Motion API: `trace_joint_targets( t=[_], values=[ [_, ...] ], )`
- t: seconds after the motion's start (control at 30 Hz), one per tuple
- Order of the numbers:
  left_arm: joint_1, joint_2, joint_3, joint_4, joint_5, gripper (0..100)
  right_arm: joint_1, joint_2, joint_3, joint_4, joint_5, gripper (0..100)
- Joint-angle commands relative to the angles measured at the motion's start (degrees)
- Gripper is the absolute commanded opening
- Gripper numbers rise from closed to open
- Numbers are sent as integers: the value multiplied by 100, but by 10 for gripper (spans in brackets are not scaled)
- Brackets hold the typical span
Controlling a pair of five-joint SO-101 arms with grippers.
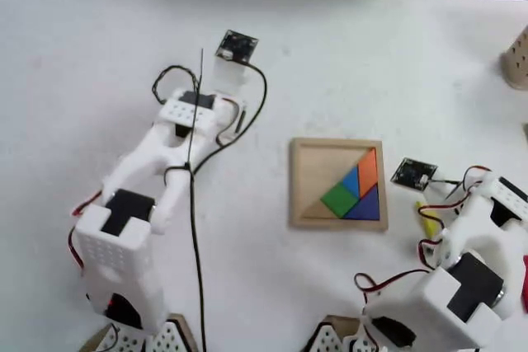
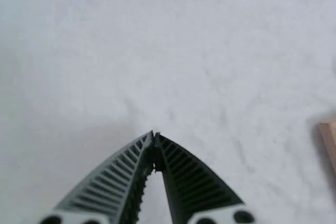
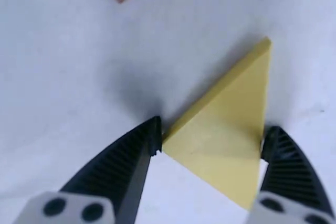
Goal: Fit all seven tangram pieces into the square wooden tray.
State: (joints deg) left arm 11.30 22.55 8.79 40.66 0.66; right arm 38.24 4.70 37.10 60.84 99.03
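The right hand is open wide around a flat yellow triangle piece, near the right edge of the white table. The left hand is closed tight above the table.

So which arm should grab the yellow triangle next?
Right, I think. The right gripper sits open around the yellow triangle, beside the tray. The left gripper is shut over bare table on the tray's other side.
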Motion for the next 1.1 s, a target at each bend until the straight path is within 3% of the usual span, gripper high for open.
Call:
trace_joint_targets(
  t=[0.0,0.6,0.73,1.07],
  values=[
    [-84,-40,-123,-141,-167,24,57,154,-132,-189,158,309],
    [-84,-40,-123,-141,-167,24,303,31,-1371,1490,185,312],
    [-84,-40,-123,-141,-167,24,549,-374,-1196,1771,765,312],
    [-75,-40,-123,-141,-167,24,558,-558,-220,409,765,312]
  ],
)
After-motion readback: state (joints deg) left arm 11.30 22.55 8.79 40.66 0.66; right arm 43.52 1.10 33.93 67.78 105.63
